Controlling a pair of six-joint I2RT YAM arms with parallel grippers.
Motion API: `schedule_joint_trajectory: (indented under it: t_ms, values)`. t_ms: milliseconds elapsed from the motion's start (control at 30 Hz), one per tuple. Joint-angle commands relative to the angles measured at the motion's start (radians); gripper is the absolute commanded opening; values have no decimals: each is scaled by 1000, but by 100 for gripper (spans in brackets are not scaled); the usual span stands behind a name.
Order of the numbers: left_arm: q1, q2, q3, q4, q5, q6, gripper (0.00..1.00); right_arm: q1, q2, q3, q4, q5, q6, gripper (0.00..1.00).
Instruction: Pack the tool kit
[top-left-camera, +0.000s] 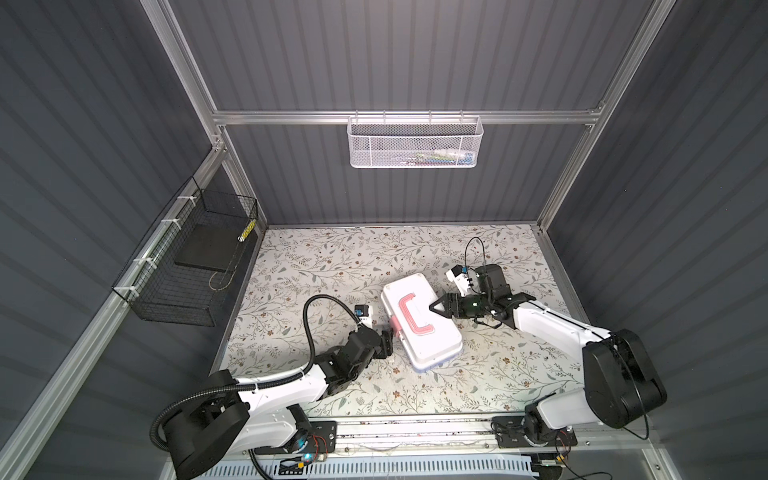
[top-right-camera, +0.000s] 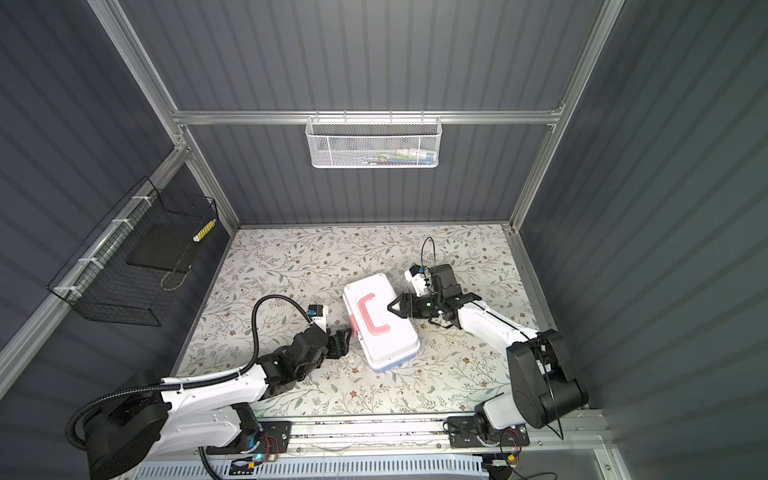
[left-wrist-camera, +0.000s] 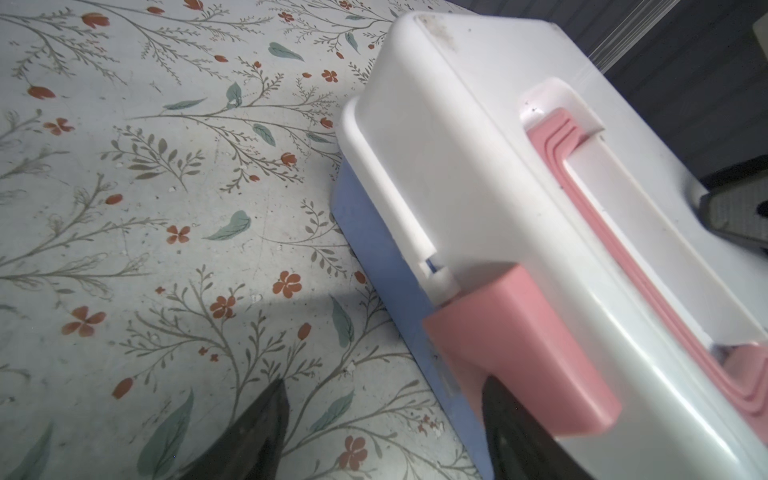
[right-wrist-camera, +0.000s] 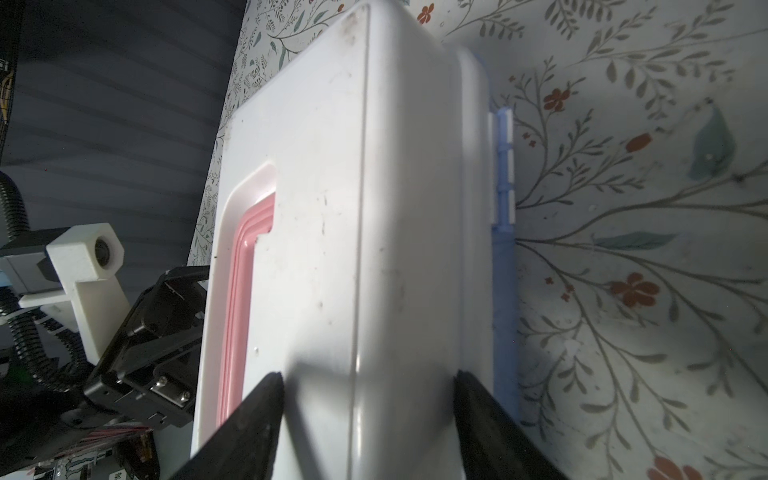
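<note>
Item: kit (top-left-camera: 422, 322), mid-table (top-left-camera: 332, 257), askew, lid (right-wrist-camera: 324, 208) down, handle (right-wrist-camera: 243, 311) flat
Progress: no loose tools visible on table; packing looks done. Likely left: securing pink latch (left-wrist-camera: 519, 353); cannot tell if snapped
Arms: right gripper (right-wrist-camera: 365, 374) astride lid's hinge-side edge, seemingly pinching it; left gripper (left-wrist-camera: 386, 386) spread at latch side, one finger just under latch, other over bare table

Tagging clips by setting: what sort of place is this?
Likely a robot test cell: grey ribbed walls on an aluminium frame, left arm and right arm on a front rail, flowered table, white basket and black basket hung on that frame.
</note>
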Motion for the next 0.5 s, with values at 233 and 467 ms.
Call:
schedule_joint_trajectory:
  t_ms: [233,467]
  values:
    - [18,-15,-81,174,66,-94,68,36,-24,-84,-11,-58,44,66]
    - [27,-51,-122,221,67,-127,58,50,-9,-74,-2,-63,52,66]
